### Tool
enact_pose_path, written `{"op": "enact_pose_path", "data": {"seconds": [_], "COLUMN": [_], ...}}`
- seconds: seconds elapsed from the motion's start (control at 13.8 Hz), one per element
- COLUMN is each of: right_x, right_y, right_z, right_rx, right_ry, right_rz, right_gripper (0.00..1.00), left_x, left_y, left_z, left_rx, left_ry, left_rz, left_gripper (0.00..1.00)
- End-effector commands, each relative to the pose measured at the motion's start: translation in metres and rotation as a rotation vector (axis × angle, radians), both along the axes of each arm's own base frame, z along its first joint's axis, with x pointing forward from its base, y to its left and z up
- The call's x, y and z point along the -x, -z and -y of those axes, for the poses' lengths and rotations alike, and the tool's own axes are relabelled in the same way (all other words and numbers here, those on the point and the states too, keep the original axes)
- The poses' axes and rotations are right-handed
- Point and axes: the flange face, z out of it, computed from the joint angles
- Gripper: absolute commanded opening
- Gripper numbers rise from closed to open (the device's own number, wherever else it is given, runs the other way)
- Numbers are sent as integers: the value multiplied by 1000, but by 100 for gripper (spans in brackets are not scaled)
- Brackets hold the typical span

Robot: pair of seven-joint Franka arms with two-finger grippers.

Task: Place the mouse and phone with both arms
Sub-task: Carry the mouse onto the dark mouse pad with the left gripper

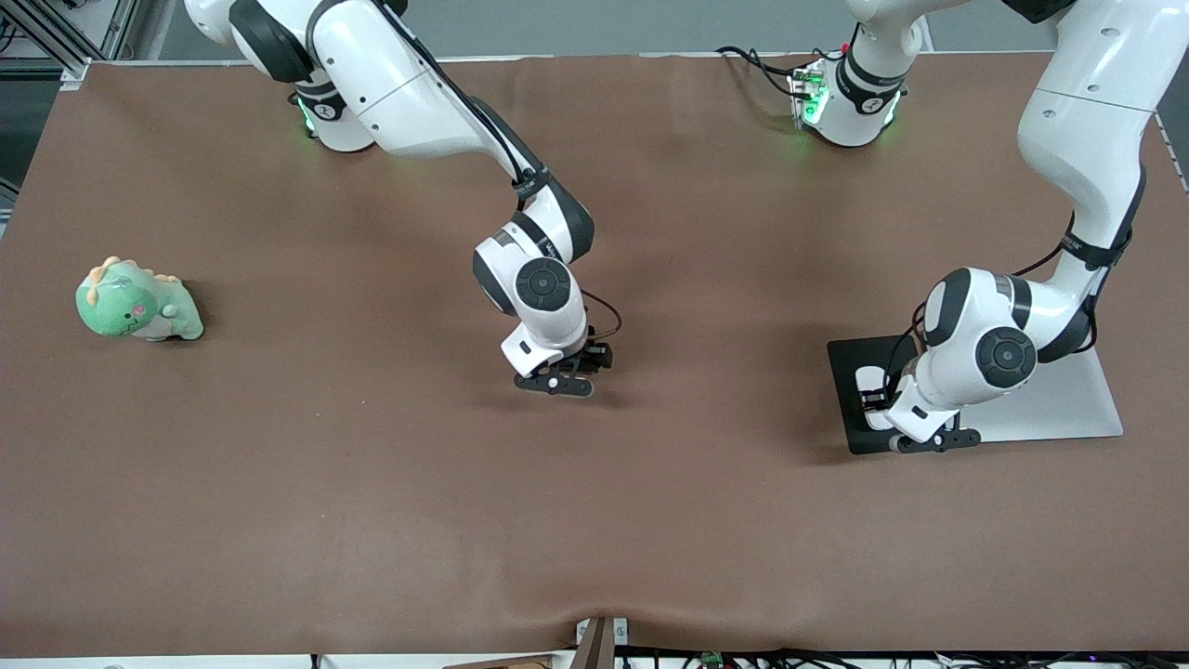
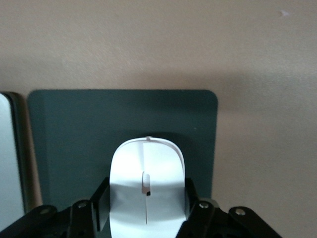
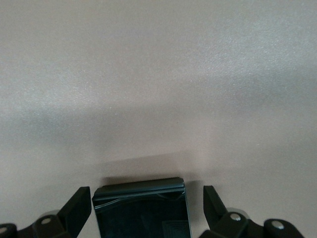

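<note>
Left wrist view: left tool [image 2: 147, 210] clamped on mouse [image 2: 147, 186] (pad's [image 2: 74, 134] edge near); right tool [image 3: 147, 208] open astride phone [image 3: 143, 210].

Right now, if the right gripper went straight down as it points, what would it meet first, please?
Probably the phone, which lies between the right gripper's open fingers, and then the table under it; how far down is unclear.

- Left arm [image 1: 1077, 186]: reaches down from its base, elbow bent, wrist low near the table; left gripper [image 1: 915, 437] clamped, fingers [image 2: 193, 198] pressed on both sides of the mouse [image 2: 147, 186]
- Right arm [image 1: 418, 84]: extended toward table centre, wrist pointing down; right gripper [image 1: 557, 381] low, fingers [image 3: 77, 208] spread wide
</note>
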Motion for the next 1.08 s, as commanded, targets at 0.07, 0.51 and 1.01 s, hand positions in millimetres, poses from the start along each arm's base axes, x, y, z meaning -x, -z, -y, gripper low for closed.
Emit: {"op": "enact_pose_path", "data": {"seconds": [0.07,0.51,1.01], "right_x": [6,11,-8], "right_y": [5,10,-33], "right_z": [-13,-14,14], "right_rx": [-8,7,-3], "right_ry": [4,-27,26], "right_rz": [-4,-6,10], "right_gripper": [100,71,0], "left_x": [5,6,5], "left_y": [-5,1,11], "left_z": [-12,-12,-12], "left_rx": [-14,-21,-21], "left_ry": [14,28,43], "left_rz": [32,29,41], "left_gripper": [59,59,61]}}
